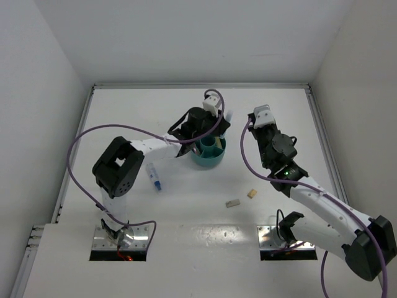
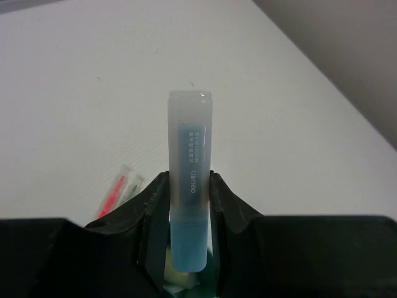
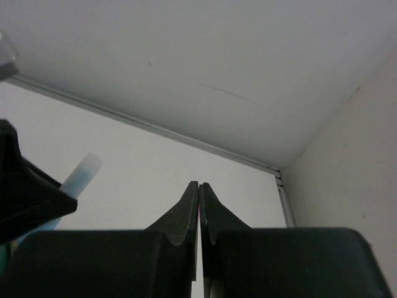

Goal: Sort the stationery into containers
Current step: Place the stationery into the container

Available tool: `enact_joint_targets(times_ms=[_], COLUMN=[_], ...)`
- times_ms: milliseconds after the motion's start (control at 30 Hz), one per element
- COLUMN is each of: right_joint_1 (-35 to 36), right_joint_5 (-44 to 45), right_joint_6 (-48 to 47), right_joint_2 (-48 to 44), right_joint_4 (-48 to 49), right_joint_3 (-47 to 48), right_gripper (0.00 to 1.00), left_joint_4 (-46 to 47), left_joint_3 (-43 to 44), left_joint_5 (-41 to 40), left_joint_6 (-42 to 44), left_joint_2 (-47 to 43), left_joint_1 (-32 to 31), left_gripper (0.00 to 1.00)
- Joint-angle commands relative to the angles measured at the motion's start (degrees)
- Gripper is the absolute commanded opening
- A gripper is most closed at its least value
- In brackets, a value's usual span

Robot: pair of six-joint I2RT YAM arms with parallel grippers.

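My left gripper (image 1: 217, 126) (image 2: 189, 177) is shut on a blue stubby marker (image 2: 190, 186) with a clear cap and holds it over the round teal organiser (image 1: 209, 160). The marker's cap (image 1: 229, 115) sticks out past the fingers and also shows in the right wrist view (image 3: 80, 174). A pale yellowish item (image 2: 180, 273) lies in the organiser under the marker. A pink pen (image 2: 113, 191) and a green pen (image 2: 133, 184) lie on the table beyond. My right gripper (image 1: 253, 121) (image 3: 199, 184) is shut and empty, raised to the right of the organiser.
A second marker with a blue end (image 1: 154, 176) lies on the table left of the organiser. A tan block (image 1: 252, 193) and a grey block (image 1: 232, 203) lie nearer the arm bases. The back wall and the right side wall are close to the right gripper.
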Motion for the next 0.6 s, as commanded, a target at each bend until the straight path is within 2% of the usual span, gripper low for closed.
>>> enact_joint_targets(times_ms=[0, 133, 567], right_joint_1=[-0.3, -0.3, -0.3], right_joint_5=[-1.4, -1.9, -2.5], right_joint_6=[1.2, 1.2, 1.2], right_joint_2=[0.1, 0.6, 1.1], right_joint_4=[1.2, 1.2, 1.7], right_joint_3=[0.0, -0.5, -1.1], right_gripper=[0.00, 0.00, 0.00], left_joint_4=[17.2, 36.9, 39.2], left_joint_3=[-4.0, -12.2, -15.5], left_joint_5=[-0.2, 3.8, 4.6], left_joint_6=[5.1, 3.6, 3.6], left_joint_2=[-0.1, 1.4, 3.2], left_joint_1=[-0.9, -1.4, -1.4], left_gripper=[0.00, 0.00, 0.00])
